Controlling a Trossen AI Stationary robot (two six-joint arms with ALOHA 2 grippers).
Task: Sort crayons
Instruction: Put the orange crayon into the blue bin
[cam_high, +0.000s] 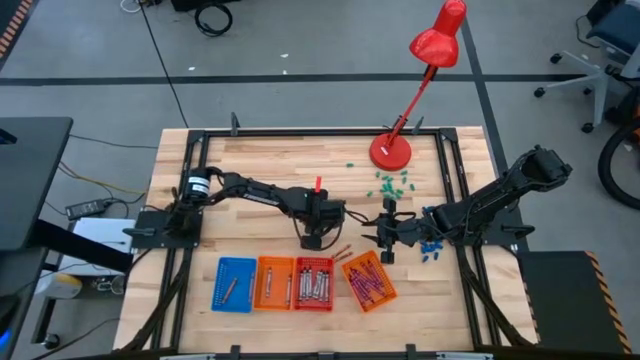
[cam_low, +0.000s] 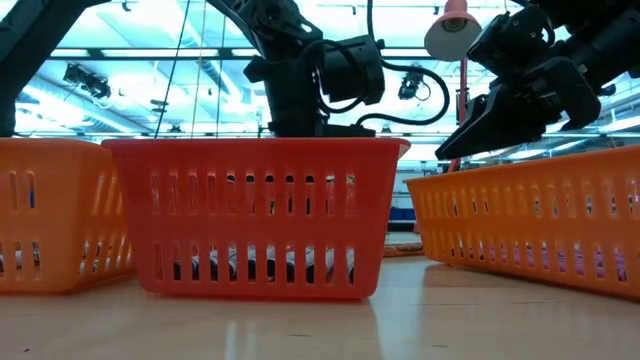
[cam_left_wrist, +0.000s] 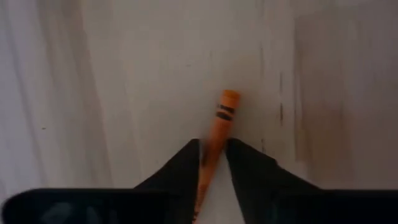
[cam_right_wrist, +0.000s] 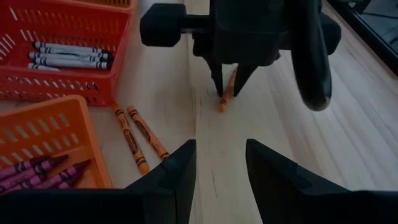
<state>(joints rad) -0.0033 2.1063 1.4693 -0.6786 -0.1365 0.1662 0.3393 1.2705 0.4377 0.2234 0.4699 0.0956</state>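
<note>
a: two loose orange crayons (cam_right_wrist: 140, 134) lie on the table (cam_right_wrist: 348, 143) beside the orange basket (cam_right_wrist: 50, 134) of purple crayons (cam_right_wrist: 43, 174). and the left gripper (cam_right_wrist: 227, 87)?

b: it's straight down over a third orange crayon (cam_left_wrist: 217, 134), a finger (cam_left_wrist: 177, 171) on each side; they look about touching, though i can't tell if it's gripped. its tip rests on the wood.

a: the right gripper (cam_right_wrist: 221, 165)?

b: nearby, fingers apart, nothing between them. grey crayons (cam_right_wrist: 68, 57) fill the red basket (cam_right_wrist: 93, 25).
</note>
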